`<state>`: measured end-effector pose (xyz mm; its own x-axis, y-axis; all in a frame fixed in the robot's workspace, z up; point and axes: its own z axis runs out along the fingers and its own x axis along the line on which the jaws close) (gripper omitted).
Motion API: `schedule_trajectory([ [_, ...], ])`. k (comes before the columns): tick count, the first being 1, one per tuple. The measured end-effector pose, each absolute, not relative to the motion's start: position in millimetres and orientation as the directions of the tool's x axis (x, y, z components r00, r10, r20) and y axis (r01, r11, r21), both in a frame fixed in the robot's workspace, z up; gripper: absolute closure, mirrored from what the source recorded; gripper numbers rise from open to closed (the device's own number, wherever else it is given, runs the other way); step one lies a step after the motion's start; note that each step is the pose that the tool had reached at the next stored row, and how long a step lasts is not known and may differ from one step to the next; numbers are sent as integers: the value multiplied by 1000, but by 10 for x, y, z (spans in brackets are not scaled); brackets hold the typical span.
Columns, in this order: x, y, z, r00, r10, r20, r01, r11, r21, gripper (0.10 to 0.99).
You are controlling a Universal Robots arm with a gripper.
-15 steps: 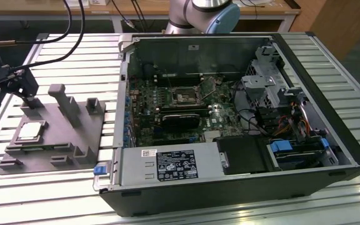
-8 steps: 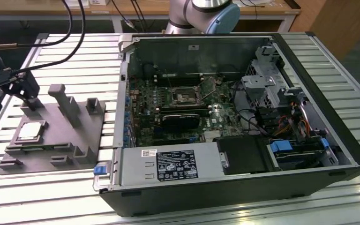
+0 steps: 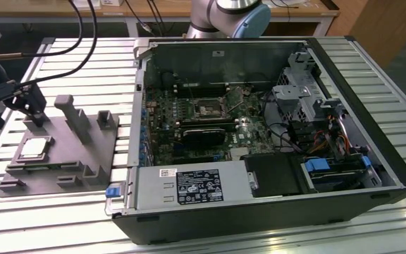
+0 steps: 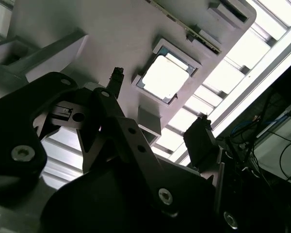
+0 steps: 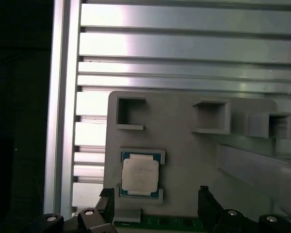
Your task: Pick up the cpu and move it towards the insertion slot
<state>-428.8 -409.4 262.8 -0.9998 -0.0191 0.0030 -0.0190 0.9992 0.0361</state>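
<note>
The cpu (image 3: 35, 147) is a small square chip with a pale metal face. It lies flat in a recess of the grey moulded block (image 3: 72, 164) at the exterior view's left. My gripper (image 3: 34, 117) hangs just above the block, behind the chip, close to an upright post. In both wrist views the fingers stand apart, open, with nothing held. The cpu (image 5: 140, 175) lies below and between the two fingertips (image 5: 204, 196). It shows bright in the second wrist view (image 4: 165, 77). The insertion slot (image 3: 209, 109) is a shiny square frame on the motherboard inside the open case.
The open computer case (image 3: 358, 174) fills the middle and the exterior view's right, with a power supply (image 3: 188, 186), drive cage and cables inside. Upright posts (image 3: 72, 117) rise from the block beside my gripper. Everything rests on a slatted aluminium table (image 3: 62, 211). Black cables (image 3: 76, 32) hang above the left.
</note>
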Motion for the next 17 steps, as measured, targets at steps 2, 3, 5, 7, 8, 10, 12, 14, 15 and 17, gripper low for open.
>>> schedule_trajectory([
  [2, -4288, -4094, 2613, -1000, -19, 3, -19, 999, 36, 306],
  [3, -4288, -4094, 2605, -1000, -19, 3, -19, 999, 36, 306],
  [5, -4288, -4094, 2591, -1000, -19, 3, -19, 999, 36, 306],
  [7, -4288, -4094, 2576, -1000, -19, 3, -19, 999, 36, 306],
  [8, -4288, -4094, 2569, -1000, -19, 3, -19, 999, 36, 306],
  [10, -4288, -4094, 2554, -1000, -19, 3, -19, 999, 36, 306],
  [12, -4288, -4094, 2539, -1000, -19, 3, -19, 999, 36, 306],
  [14, -4287, -4094, 2524, -1000, -19, 3, -19, 999, 36, 306],
  [15, -4288, -4094, 2517, -1000, -19, 3, -19, 999, 36, 306],
  [17, -4288, -4094, 2502, -1000, -19, 3, -19, 999, 36, 306],
])
